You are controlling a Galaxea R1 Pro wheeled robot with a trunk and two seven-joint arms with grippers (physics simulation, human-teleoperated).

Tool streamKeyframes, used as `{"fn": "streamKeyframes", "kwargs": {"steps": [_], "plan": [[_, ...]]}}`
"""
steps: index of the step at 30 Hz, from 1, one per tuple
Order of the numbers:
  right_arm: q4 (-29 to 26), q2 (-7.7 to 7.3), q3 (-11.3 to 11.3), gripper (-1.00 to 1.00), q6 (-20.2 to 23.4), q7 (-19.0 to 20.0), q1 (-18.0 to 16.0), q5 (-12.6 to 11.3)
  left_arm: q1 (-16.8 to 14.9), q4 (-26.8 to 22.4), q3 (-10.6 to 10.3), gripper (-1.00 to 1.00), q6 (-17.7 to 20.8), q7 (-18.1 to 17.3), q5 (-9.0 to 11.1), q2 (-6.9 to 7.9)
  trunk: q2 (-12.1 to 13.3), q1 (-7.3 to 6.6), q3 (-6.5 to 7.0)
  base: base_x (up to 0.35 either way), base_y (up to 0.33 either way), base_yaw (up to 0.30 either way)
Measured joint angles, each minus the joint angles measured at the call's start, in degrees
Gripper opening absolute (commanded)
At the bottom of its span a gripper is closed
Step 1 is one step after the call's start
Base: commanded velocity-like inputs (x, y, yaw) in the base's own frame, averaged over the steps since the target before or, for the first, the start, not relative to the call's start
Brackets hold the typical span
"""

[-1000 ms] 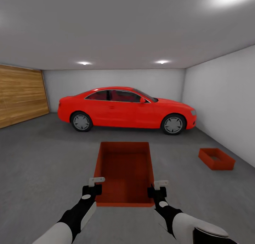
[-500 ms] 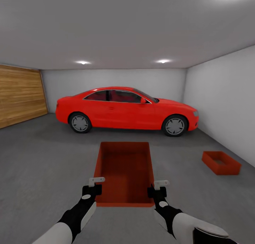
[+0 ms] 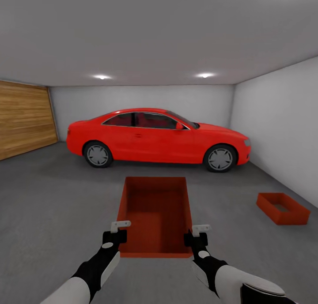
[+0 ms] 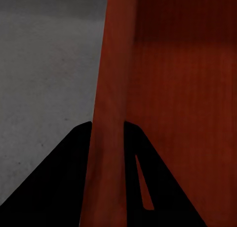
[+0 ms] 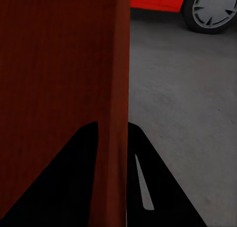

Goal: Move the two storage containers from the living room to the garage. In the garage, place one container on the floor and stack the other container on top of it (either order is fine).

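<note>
I am in the garage, holding one orange-red storage container [image 3: 154, 213] level in front of me above the grey concrete floor [image 3: 53, 198]. My left gripper [image 3: 119, 233] is shut on its left wall [image 4: 106, 138], and my right gripper [image 3: 196, 235] is shut on its right wall [image 5: 116, 138]. Dark fingers [image 4: 74, 177] straddle the wall in each wrist view. The container is open-topped and empty. The other storage container [image 3: 282, 208] sits on the floor at the right, near the white wall.
A red car [image 3: 157, 138] is parked crosswise ahead, beyond the carried container. A wooden plank door [image 3: 24, 123] covers the left wall. A white wall [image 3: 282, 127] runs along the right. Open concrete lies to the left and between me and the car.
The whole view has shifted: the container on the floor and the car's front slid right and lower in the picture as the camera moved. The carried container and both grippers keep their places.
</note>
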Motion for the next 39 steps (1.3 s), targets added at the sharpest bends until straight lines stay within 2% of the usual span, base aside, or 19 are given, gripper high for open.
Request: {"fn": "streamKeyframes", "kwargs": {"steps": [12, 39], "plan": [[0.0, 0.0, 0.1, -1.0, 0.0, 0.1, 0.0, -0.2, 0.0, 0.0, -0.1, -1.0, 0.0, 0.0, 0.0, -0.01, 0.0, 0.0, 0.0, 0.32, 0.0, -0.047], [0.1, -0.07, 0.2, -1.0, 0.1, 0.3, 0.0, -0.4, 0.0, 0.0, -0.2, -1.0, 0.0, 0.1, 0.2, -0.03, 0.0, 0.0, 0.0, 0.32, 0.026, -0.275]]}}
